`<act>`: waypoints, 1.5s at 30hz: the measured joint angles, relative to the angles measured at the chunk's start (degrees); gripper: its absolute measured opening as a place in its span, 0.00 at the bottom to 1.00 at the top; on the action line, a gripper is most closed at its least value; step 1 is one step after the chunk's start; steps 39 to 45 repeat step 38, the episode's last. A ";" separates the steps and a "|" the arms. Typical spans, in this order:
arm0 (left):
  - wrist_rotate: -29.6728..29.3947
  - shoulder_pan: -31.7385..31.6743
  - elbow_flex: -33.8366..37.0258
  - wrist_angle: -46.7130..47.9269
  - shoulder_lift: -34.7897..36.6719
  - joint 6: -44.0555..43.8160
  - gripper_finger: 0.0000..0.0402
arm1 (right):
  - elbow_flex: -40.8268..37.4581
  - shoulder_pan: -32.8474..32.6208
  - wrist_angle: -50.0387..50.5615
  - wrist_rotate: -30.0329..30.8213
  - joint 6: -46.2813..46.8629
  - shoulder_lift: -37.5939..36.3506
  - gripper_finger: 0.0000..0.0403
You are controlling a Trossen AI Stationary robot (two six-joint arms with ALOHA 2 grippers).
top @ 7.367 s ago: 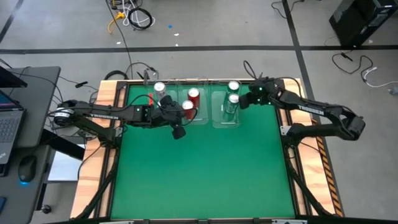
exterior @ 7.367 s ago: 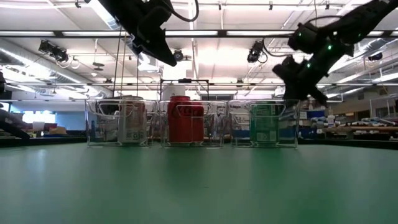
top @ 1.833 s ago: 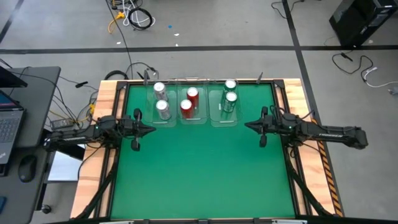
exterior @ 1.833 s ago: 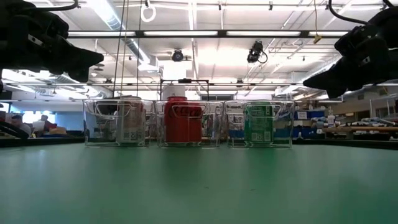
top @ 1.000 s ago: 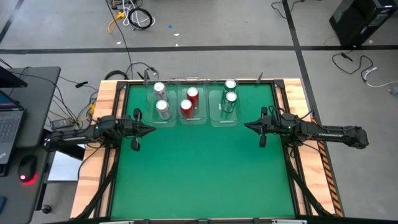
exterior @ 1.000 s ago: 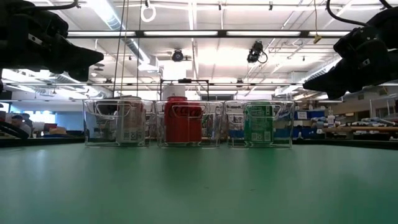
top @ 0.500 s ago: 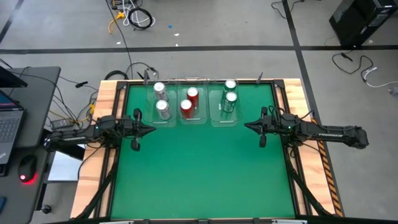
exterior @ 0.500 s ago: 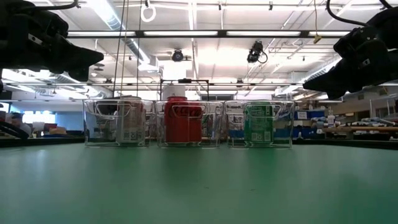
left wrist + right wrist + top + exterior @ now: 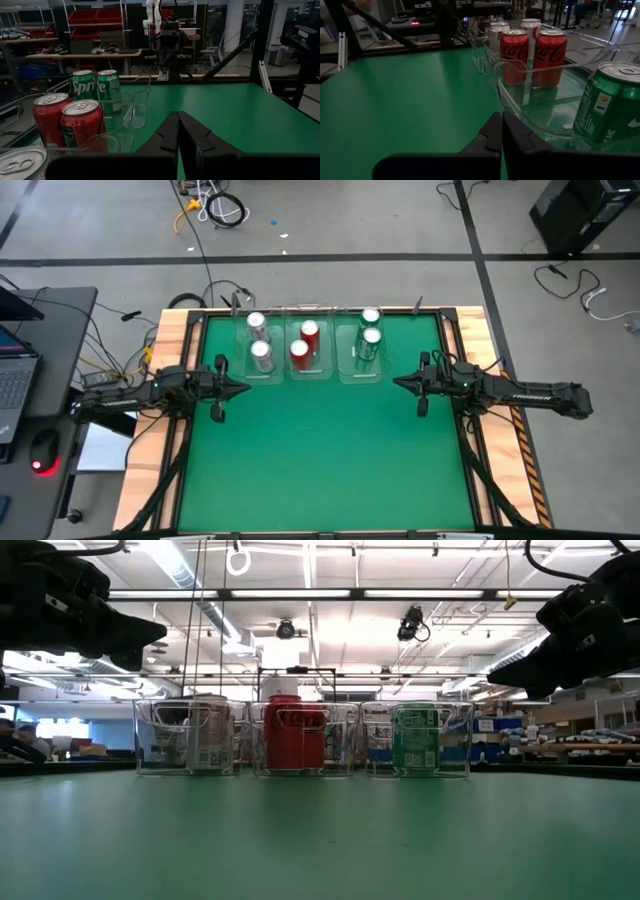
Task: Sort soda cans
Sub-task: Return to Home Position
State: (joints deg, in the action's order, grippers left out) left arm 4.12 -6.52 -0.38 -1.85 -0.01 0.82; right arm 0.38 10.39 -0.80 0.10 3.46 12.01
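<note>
Three clear bins stand in a row at the table's far edge. The left bin (image 9: 261,370) holds two silver cans (image 9: 262,356), the middle bin (image 9: 316,366) two red cans (image 9: 300,354), the right bin (image 9: 361,372) two green cans (image 9: 370,337). Each can stands upright on its bin's floor. My left gripper (image 9: 243,387) hangs shut over the table's left edge, pointing level toward the right. My right gripper (image 9: 398,383) hangs shut over the right edge, pointing left. Both are clear of the bins and hold nothing.
The green table top (image 9: 320,460) stretches open from the bins to the near edge. Wooden rails (image 9: 162,430) run along the table's sides. A desk with a laptop (image 9: 15,380) stands beyond the left edge.
</note>
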 joint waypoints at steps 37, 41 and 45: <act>-0.01 0.00 0.00 0.00 0.01 -0.02 0.02 | 0.00 -0.02 -0.01 0.00 0.00 0.00 0.01; -0.02 0.00 0.00 0.00 -0.01 -0.02 0.02 | 0.00 -0.02 -0.01 0.00 0.00 0.00 0.00; -0.02 0.00 0.00 0.00 -0.01 -0.02 0.02 | 0.00 -0.02 -0.01 0.00 0.00 0.00 0.00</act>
